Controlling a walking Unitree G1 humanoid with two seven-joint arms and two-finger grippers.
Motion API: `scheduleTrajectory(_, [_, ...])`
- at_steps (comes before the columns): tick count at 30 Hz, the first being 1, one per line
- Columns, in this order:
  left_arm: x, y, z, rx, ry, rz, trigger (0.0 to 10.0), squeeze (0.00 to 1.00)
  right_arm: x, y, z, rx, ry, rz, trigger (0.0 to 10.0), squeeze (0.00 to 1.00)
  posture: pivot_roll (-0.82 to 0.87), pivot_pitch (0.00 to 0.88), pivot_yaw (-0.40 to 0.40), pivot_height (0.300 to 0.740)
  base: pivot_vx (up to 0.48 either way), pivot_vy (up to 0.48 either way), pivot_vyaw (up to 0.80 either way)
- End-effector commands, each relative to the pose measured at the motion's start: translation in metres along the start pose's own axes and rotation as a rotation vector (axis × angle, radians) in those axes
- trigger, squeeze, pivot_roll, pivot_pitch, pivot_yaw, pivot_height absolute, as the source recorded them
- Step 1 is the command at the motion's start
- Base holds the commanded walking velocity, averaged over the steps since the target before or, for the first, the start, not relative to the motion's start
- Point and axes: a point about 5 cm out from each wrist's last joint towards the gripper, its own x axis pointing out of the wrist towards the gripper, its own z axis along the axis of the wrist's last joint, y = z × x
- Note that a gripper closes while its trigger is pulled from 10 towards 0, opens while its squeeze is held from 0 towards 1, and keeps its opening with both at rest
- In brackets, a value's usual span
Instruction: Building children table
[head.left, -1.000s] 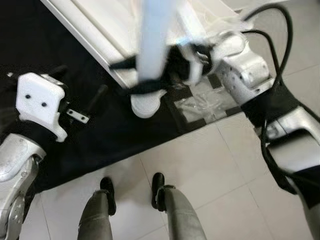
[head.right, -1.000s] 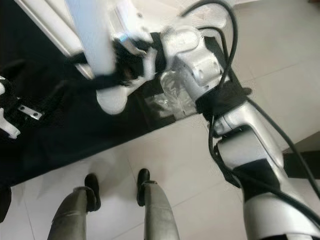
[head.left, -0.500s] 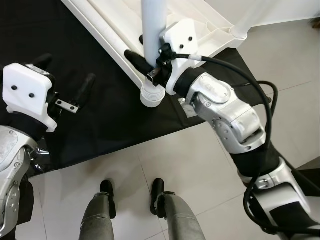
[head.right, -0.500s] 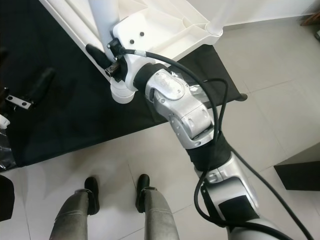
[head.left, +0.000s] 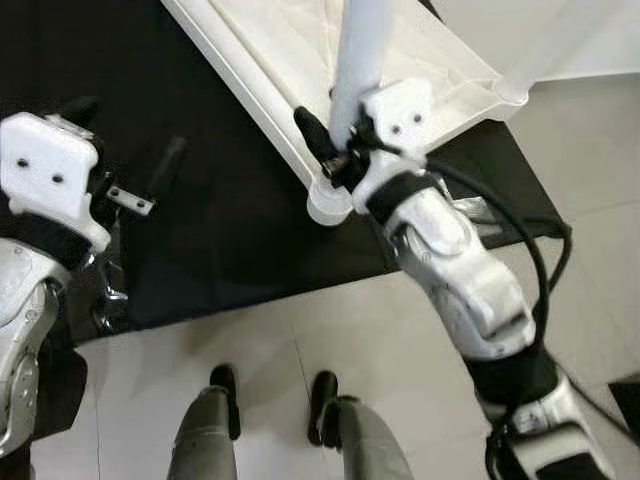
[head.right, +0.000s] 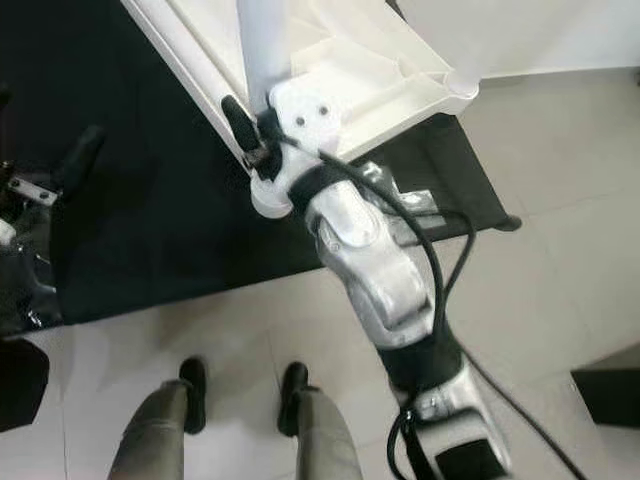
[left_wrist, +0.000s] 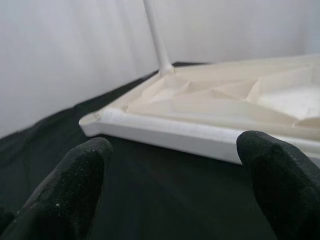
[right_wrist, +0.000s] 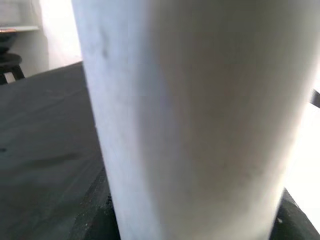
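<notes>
A white table top (head.left: 285, 50) lies upside down on the black mat (head.left: 220, 240). A thick white leg (head.left: 362, 40) stands upright at its near corner socket (head.left: 328, 205). My right gripper (head.left: 340, 150) is shut on this leg just above the socket, and the leg (right_wrist: 195, 115) looms close in the right wrist view. Another white leg (head.right: 480, 40) rises from the corner to the right. My left gripper (head.left: 125, 135) hovers open above the mat, left of the table top, with nothing between its fingers (left_wrist: 75, 175).
Pale floor tiles (head.left: 300, 330) lie in front of the mat, with my feet (head.left: 225, 385) on them. Clear plastic wrapping (head.right: 400, 195) lies on the mat under my right arm. A thin leg (left_wrist: 156, 35) stands at the far corner.
The leg was blurred in motion one second ago; it now stands steady at the corner with my right gripper still shut on it. The camera view has shifted. My left gripper stays open.
</notes>
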Motion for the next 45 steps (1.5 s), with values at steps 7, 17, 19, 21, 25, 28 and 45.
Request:
scheduleTrajectory(7, [0.0,-0.002,0.0,0.016,-0.004,-0.025,10.0,0.0,-0.027,-0.007,-0.056,0.119,0.212,-0.114,10.0,0.0,0.07,0.38,-0.102,0.74,0.0,0.0,0.0])
scheduleTrajectory(17, [0.005,-0.003,0.001,0.015,-0.015,-0.052,10.0,0.0,-0.02,0.012,-0.026,0.138,0.067,0.451,10.0,0.0,0.08,0.373,-0.085,0.74,0.0,0.0,0.0])
scheduleTrajectory(19, [0.006,-0.004,0.001,0.013,-0.016,-0.057,10.0,0.0,-0.025,0.004,-0.013,0.081,0.037,0.676,10.0,0.0,0.08,0.37,-0.085,0.74,0.0,0.0,0.0])
scheduleTrajectory(21, [0.006,-0.004,0.001,0.013,-0.016,-0.057,10.0,0.0,-0.025,0.004,-0.013,0.081,0.037,0.676,10.0,0.0,0.08,0.37,-0.085,0.74,0.0,0.0,0.0])
scheduleTrajectory(25, [0.007,-0.006,0.0,0.006,-0.022,-0.066,10.0,0.0,-0.026,-0.035,0.005,0.005,0.108,0.971,10.0,0.0,0.07,0.36,-0.093,0.74,0.0,0.0,0.0])
scheduleTrajectory(28, [0.007,-0.007,0.0,0.004,-0.023,-0.067,10.0,0.0,-0.013,-0.049,0.01,-0.061,0.107,0.968,10.0,0.0,0.07,0.359,-0.097,0.74,0.0,0.0,0.0])
scheduleTrajectory(45, [0.006,-0.01,-0.002,-0.007,-0.007,-0.09,10.0,0.0,0.026,-0.062,0.035,0.125,-0.05,1.07,10.0,0.0,0.08,0.385,-0.095,0.74,0.0,0.0,0.0])
